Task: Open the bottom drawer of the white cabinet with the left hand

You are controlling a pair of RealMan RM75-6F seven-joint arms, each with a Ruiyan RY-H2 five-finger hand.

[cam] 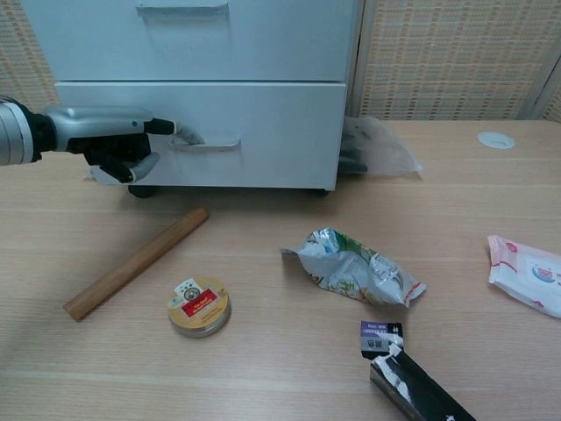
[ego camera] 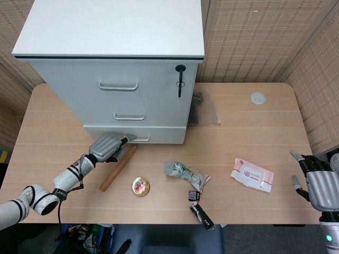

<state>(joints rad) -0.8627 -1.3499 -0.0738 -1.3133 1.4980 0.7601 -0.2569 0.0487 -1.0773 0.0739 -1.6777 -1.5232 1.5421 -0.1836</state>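
With your left hand (cam: 110,145) low at the front of the white cabinet (ego camera: 114,63), one outstretched finger hooked at the bottom drawer (cam: 254,132)'s handle (cam: 206,140) and the rest curled on nothing, seat that hook fully, then pull straight toward yourself, clear of the wooden rolling pin (cam: 133,262).

A wooden rolling pin (cam: 136,262) lies slantwise on the table (ego camera: 254,114), with a small round tin (cam: 200,306) near its lower end. Further right sit a crumpled snack bag (cam: 353,274), a dark wrapper (cam: 406,377) and a pink wet-wipes pack (cam: 526,274) — all apart. A clear plastic bag (cam: 375,148) lies beside the cabinet; a white disc (cam: 496,139) lies well beyond it.
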